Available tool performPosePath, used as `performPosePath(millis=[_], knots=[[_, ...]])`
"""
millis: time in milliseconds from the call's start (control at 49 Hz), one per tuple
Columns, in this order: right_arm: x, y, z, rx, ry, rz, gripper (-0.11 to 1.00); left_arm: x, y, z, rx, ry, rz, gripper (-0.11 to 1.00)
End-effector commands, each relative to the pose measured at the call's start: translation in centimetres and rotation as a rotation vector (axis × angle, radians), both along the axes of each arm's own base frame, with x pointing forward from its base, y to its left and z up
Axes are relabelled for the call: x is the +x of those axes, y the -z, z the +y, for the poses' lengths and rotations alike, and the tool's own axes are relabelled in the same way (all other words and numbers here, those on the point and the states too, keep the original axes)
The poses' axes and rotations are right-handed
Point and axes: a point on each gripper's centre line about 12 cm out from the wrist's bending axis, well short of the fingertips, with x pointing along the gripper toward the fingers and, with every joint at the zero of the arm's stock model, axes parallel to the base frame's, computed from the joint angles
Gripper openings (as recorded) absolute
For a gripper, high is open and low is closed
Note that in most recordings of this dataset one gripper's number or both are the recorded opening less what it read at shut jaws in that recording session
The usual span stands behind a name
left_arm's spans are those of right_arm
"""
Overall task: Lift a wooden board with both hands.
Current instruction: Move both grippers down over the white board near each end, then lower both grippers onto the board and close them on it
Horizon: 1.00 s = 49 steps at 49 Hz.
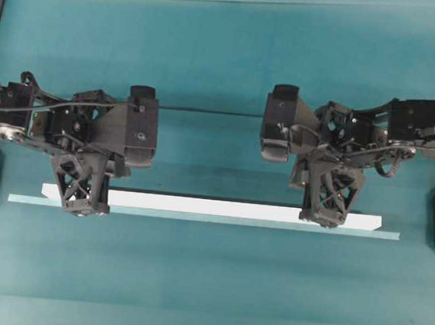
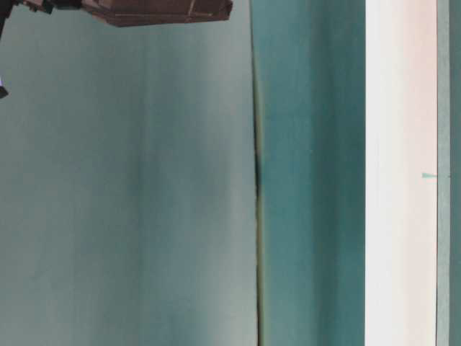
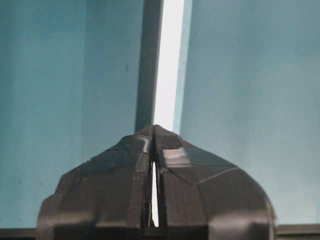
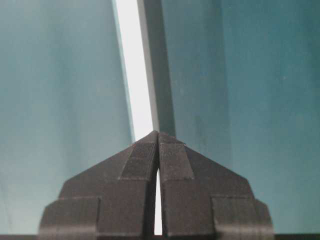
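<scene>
the wooden board [image 1: 206, 205] lies lengthwise across the worktop [image 1: 208, 282], with the left fingers [image 1: 84, 211] and right fingers [image 1: 324, 222] pressed together, empty, over opposite ends.

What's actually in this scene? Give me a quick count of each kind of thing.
Black robot grippers: 2, the left gripper and the right gripper
White wooden board: 1
Pale teal tape strip: 1
Teal table: 1
Total: 5

Overhead looks straight down; wrist views close behind end effectors, sharing wooden board [image 1: 206, 205].
</scene>
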Motion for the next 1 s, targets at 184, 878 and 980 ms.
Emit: performPosePath(millis=[184, 878, 980], knots=[[0.3, 0.0, 0.8, -0.022, -0.084, -0.020, 0.20, 0.2, -0.3, 0.8, 0.023, 0.017, -0.036, 0.01], [0.3, 2.4, 0.8, -0.022, -0.068, -0.006, 0.95, 1.5, 3.9, -0.3, 0.047, 0.094, -0.027, 0.98], [0.3, 2.9, 0.8, -0.023, -0.066, -0.004, 0.95, 1.4, 4.9, -0.6, 0.044, 0.101, -0.014, 0.98]])
